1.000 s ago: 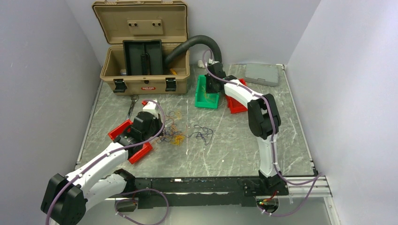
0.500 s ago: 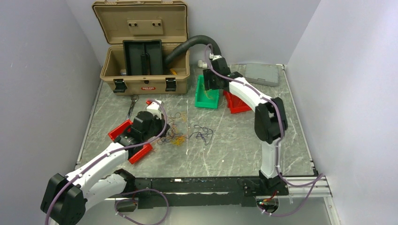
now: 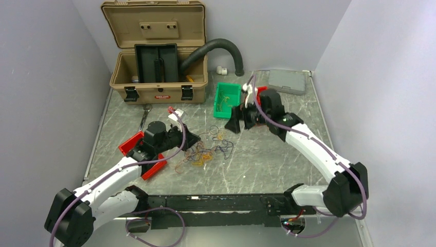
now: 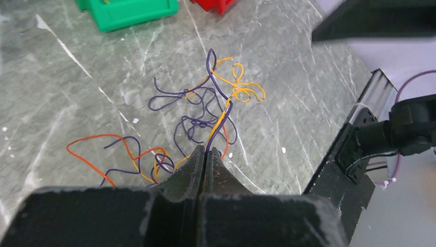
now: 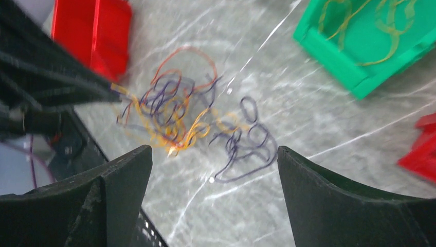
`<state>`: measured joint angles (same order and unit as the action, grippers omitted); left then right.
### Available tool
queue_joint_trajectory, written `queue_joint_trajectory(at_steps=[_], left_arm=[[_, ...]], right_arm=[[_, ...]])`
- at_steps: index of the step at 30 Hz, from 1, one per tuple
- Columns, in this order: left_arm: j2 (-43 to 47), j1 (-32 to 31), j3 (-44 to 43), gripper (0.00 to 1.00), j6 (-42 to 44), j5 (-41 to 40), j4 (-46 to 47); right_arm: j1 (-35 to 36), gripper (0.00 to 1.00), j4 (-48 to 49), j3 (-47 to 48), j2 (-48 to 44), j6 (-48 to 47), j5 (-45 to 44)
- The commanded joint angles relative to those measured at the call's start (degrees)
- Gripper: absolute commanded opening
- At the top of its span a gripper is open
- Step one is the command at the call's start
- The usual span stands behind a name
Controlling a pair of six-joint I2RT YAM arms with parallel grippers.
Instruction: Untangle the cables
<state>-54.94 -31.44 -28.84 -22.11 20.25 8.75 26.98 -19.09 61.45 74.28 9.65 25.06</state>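
Observation:
The cables (image 3: pixel 205 150) are a loose tangle of thin orange, yellow and purple strands on the marble table, between the two arms. My left gripper (image 3: pixel 193 138) is at the tangle's left edge. In the left wrist view its jaws (image 4: pixel 206 152) are shut on a purple and a yellow strand, and the rest of the cables (image 4: pixel 205 100) trail away from them. My right gripper (image 3: pixel 237 123) hovers above the tangle's right side. Its fingers (image 5: pixel 126 170) stand wide apart with nothing between them, over a purple loop (image 5: pixel 247 139) and the orange mass (image 5: pixel 172 110).
A green bin (image 3: pixel 218 103) behind the tangle holds a few yellow strands (image 5: pixel 391 31). One red bin (image 3: pixel 261 91) sits beside it and another (image 3: pixel 132 144) lies under my left arm. An open tan toolbox (image 3: pixel 159 90), a black hose (image 3: pixel 221 47) and a grey case (image 3: pixel 287 81) line the back.
My right arm swung from the green bin toward the tangle and its jaws opened wide. My left gripper shifted right, still shut, dragging the strands and spreading the pile.

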Motion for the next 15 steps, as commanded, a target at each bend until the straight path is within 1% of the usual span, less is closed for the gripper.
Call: queue_joint_trajectory(at_steps=[1,4,11,13,15], left_arm=[[-1.1,-1.3,-2.4,0.0,0.6,5.4,4.2],[-1.8,-2.8,-3.8,0.0,1.7,4.3,2.7],[-2.5,-5.6,-5.4,0.0,2.8,1.7,0.8],[-2.5,-5.9,-5.5,0.0,2.9,1.6,0.8],[-2.8,-6.1,-5.7,0.0,2.9,1.3,0.7]], right_arm=[[5.5,0.92,4.7,-6.5,-6.4,-7.2,2.3],[8.1,0.9,5.1,-7.5,-6.9,-8.7,0.5],[11.8,0.79,6.9,-6.4,-3.1,-9.2,-1.4],[12.7,0.75,7.1,-5.7,-1.6,-9.2,-1.9],[13.6,0.67,7.4,-5.3,-0.4,-9.2,-1.8]])
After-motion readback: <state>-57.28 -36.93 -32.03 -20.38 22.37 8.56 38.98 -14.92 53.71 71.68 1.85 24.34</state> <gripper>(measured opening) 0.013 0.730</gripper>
